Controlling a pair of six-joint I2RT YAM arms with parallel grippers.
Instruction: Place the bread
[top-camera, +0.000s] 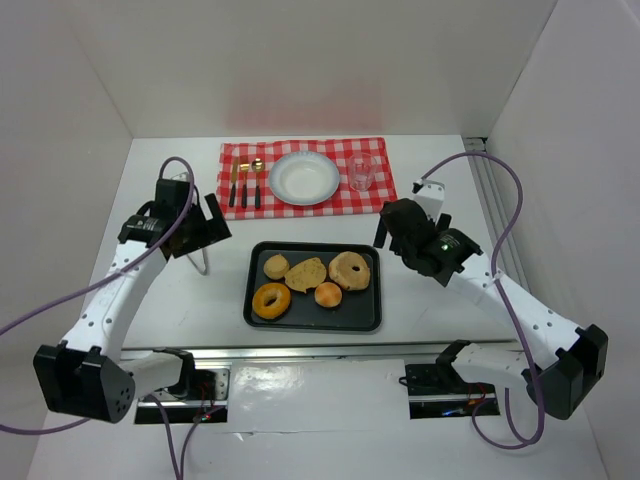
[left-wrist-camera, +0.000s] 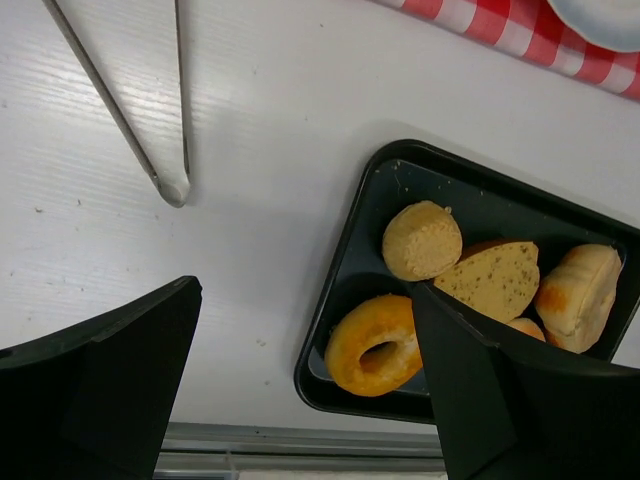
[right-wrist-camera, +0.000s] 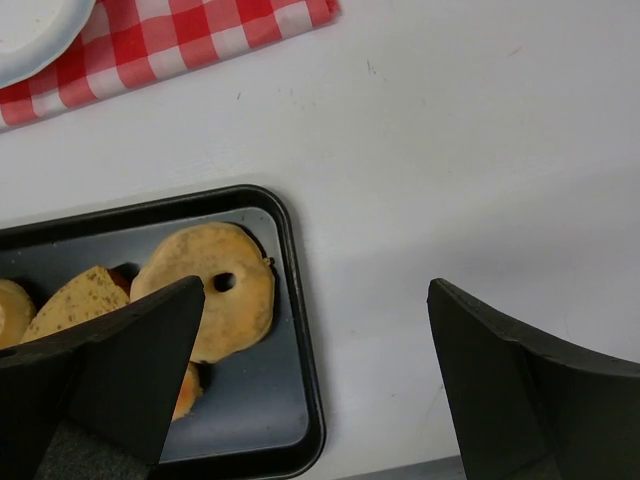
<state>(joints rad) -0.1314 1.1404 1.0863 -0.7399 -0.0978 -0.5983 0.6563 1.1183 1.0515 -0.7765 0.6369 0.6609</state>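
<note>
A black tray (top-camera: 356, 306) in the middle of the table holds several breads: a small round roll (top-camera: 276, 266), a herb slice (top-camera: 306, 272), a pale bagel (top-camera: 349, 270), a glazed ring (top-camera: 271, 300) and a small orange bun (top-camera: 328, 294). A white plate (top-camera: 304, 178) sits on the red checked cloth (top-camera: 380, 192) behind the tray. My left gripper (top-camera: 205, 230) is open and empty above the table left of the tray; its view shows the ring (left-wrist-camera: 375, 345) and roll (left-wrist-camera: 422, 240). My right gripper (top-camera: 392, 225) is open and empty over the tray's right edge, near the bagel (right-wrist-camera: 215, 285).
Metal tongs (left-wrist-camera: 160, 170) lie on the table left of the tray. Cutlery (top-camera: 245, 182) and a clear glass (top-camera: 361, 172) stand on the cloth beside the plate. White walls enclose the table at the left, back and right.
</note>
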